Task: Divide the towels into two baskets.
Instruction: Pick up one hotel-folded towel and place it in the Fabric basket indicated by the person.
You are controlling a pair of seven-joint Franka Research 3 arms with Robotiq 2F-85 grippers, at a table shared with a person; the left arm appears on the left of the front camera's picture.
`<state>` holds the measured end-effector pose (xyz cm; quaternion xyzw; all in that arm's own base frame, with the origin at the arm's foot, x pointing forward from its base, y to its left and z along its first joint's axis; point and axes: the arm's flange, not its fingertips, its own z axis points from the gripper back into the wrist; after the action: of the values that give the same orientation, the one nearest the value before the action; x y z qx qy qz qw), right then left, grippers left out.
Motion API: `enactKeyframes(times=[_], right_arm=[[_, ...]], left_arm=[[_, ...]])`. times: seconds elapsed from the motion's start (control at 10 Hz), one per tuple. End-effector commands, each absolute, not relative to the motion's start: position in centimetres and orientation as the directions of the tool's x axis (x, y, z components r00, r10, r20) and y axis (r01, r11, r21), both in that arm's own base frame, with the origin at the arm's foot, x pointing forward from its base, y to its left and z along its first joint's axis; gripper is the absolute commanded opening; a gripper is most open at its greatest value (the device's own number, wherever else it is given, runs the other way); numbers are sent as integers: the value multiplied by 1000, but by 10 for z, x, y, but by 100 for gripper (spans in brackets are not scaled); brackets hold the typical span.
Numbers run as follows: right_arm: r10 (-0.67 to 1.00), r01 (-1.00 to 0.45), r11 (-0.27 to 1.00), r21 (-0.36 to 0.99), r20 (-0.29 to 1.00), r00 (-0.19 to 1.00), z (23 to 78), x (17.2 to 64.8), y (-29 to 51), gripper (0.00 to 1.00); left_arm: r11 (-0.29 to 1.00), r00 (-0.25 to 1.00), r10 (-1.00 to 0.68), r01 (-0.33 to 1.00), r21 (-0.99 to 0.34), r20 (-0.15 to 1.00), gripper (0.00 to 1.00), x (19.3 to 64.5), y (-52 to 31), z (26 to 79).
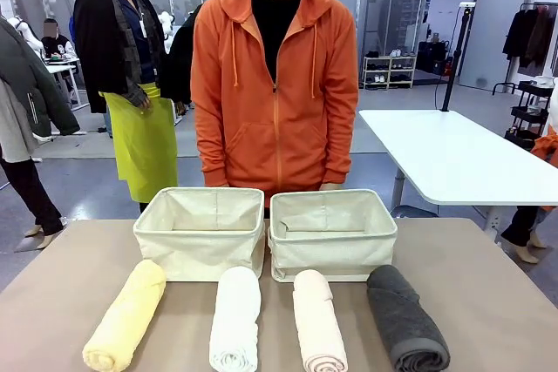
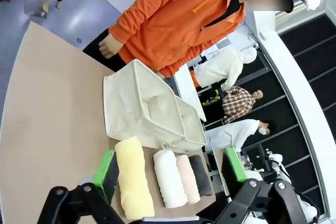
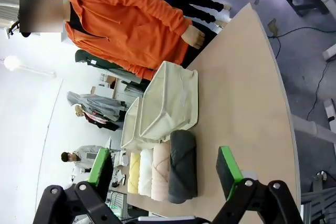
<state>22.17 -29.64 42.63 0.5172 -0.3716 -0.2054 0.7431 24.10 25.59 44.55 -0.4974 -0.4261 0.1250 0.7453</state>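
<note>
Four rolled towels lie side by side along the near edge of the table: pale yellow, white, pink-beige and dark grey. Behind them stand two cream fabric baskets, the left one and the right one, both looking empty. In the left wrist view my left gripper hangs open raised on the near side of the towels. My right gripper is open too, raised and pointing nearly level, with nothing between its fingers.
A person in an orange hoodie stands at the far edge right behind the baskets, hands down by the sides. Bare brown tabletop lies to the right and left of the towels. A white table stands farther off.
</note>
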Motion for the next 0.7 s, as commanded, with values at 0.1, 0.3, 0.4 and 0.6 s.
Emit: enactKeyframes(times=[0.1,0.3,0.4,0.6], right_arm=[[-691,-90,377,922,345,636,428,221,-297,100],[-691,-90,377,922,345,636,428,221,-297,100],[-691,-90,377,922,345,636,428,221,-297,100],[-691,-90,377,922,345,636,428,221,-297,100]], left_arm=[[464,603,614,246,-851,509,100,241,257,445],[464,603,614,246,-851,509,100,241,257,445],[464,603,614,246,-851,509,100,241,257,445],[464,603,614,246,-851,509,100,241,257,445]])
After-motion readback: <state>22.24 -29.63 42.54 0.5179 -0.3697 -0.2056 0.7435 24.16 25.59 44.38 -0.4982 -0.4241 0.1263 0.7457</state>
